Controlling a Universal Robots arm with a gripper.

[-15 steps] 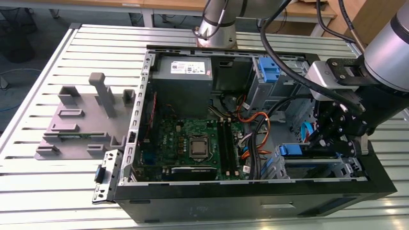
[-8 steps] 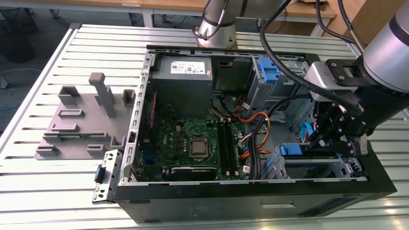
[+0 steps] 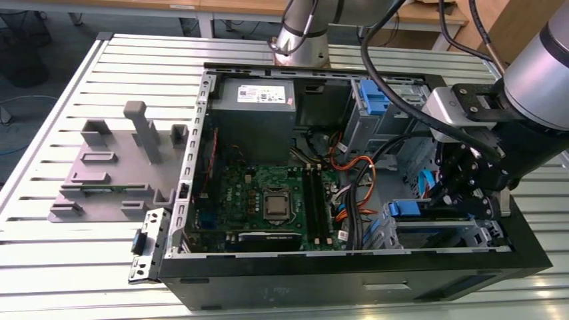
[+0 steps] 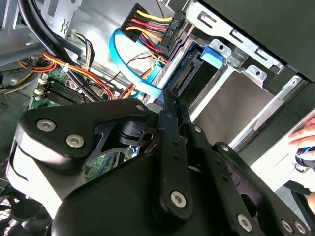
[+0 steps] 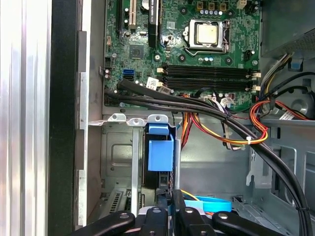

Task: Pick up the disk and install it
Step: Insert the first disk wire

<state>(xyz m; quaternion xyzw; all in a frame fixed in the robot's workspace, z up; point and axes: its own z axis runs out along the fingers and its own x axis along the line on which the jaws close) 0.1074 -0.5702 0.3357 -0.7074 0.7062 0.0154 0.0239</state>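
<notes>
You're parking the gripper (image 5: 170, 197) right over the drive bay (image 5: 118, 162) of the open computer case (image 3: 356, 280), fingers (image 5: 180, 212) sitting together, gripping nothing I can make out. The disk (image 5: 160, 150) is sitting just ahead of the fingertips, edge-on in the bay and apart from them. In the first wrist view you're seeing mostly its blue plastic carrier bracket. In the second wrist view the blue tab of the disk (image 4: 212, 55) is showing just beyond the gripper (image 4: 168, 101), with a dark connector edge beside it. A light-blue data cable (image 4: 129, 73) is looping close by the fingers. The motherboard (image 5: 197, 54) is lying farther out past the disk.
</notes>
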